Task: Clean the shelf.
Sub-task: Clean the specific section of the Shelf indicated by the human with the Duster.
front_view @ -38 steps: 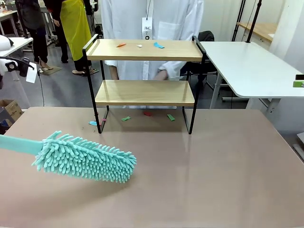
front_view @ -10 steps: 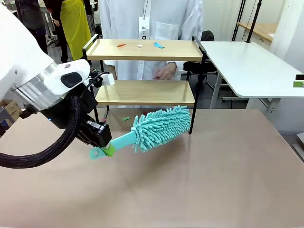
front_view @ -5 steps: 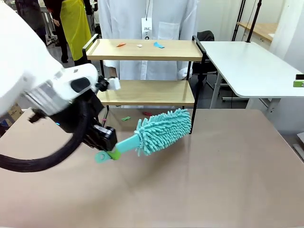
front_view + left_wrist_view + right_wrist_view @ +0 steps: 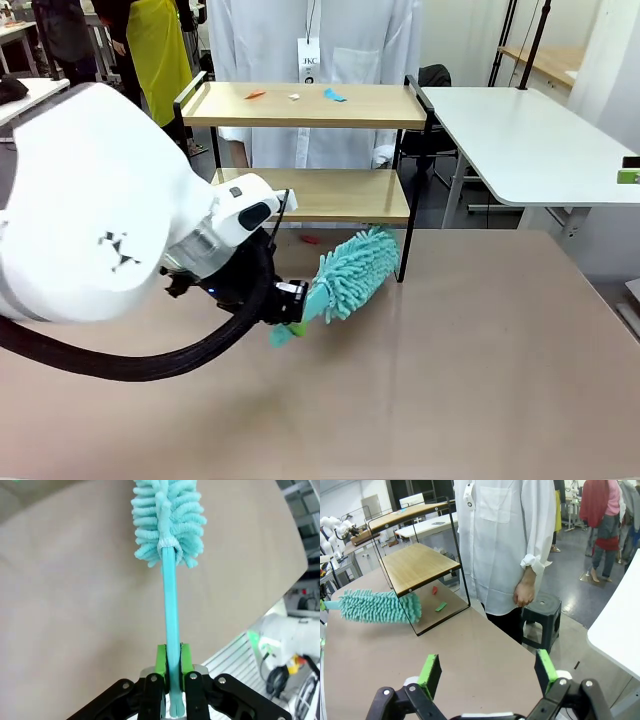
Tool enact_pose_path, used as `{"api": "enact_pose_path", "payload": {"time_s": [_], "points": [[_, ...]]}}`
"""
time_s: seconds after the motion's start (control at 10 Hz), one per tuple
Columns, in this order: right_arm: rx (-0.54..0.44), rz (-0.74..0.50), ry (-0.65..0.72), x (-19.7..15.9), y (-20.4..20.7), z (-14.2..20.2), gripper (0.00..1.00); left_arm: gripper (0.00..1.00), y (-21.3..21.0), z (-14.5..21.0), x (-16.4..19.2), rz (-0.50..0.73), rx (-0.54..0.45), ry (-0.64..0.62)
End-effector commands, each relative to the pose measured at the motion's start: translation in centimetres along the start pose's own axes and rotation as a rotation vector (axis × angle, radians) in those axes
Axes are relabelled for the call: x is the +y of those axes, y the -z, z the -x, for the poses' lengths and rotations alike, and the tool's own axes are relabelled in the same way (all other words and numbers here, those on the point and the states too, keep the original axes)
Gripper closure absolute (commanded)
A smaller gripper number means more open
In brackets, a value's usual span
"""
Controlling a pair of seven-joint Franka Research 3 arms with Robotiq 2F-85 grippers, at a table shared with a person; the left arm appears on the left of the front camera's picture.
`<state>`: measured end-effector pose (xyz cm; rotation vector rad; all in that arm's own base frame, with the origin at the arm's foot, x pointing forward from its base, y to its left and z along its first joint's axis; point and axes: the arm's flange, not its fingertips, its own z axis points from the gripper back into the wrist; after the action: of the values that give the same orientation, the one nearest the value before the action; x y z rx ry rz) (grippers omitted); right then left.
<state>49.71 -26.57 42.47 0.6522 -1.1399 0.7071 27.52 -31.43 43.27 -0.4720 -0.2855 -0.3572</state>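
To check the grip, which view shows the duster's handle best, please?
Left wrist view: the duster's handle runs full length from the left gripper. Front view shows a short piece; right wrist view, a stub.

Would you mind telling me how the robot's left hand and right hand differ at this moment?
The left hand is shut on the teal duster's handle, while the right hand is open and empty. The left hand has the duster head at the base of the shelf, while the right hand sits well away from the shelf. Both are black with green pads.
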Motion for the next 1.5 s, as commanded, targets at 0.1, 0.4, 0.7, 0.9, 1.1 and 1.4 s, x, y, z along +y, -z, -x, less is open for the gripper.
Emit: {"api": "enact_pose_path", "payload": {"time_s": [0.1,0.4,0.7,0.9,1.1,1.4], "points": [[-0.001,0.0,-0.006,0.1,0.0,-0.3,0.0,0.87,3.6,-2.0,-1.0,0.031,-0.09,-0.068],[-0.001,0.0,-0.006,0.1,0.0,-0.3,0.0,0.87,6.5,-3.0,-2.3,-0.019,-0.189,-0.133],[-0.001,0.0,-0.006,0.1,0.0,-0.3,0.0,0.87,8.7,-4.3,-2.8,-0.02,-0.227,-0.169],[-0.001,0.0,-0.006,0.1,0.0,-0.3,0.0,0.87,10.7,-4.8,-3.3,-0.054,-0.232,-0.187],[-0.001,0.0,-0.006,0.1,0.0,-0.3,0.0,0.87,11.9,-5.3,-3.6,-0.056,-0.226,-0.206],[-0.001,0.0,-0.006,0.1,0.0,-0.3,0.0,0.87,13.7,-6.0,-4.3,-0.06,-0.188,-0.198]]}}
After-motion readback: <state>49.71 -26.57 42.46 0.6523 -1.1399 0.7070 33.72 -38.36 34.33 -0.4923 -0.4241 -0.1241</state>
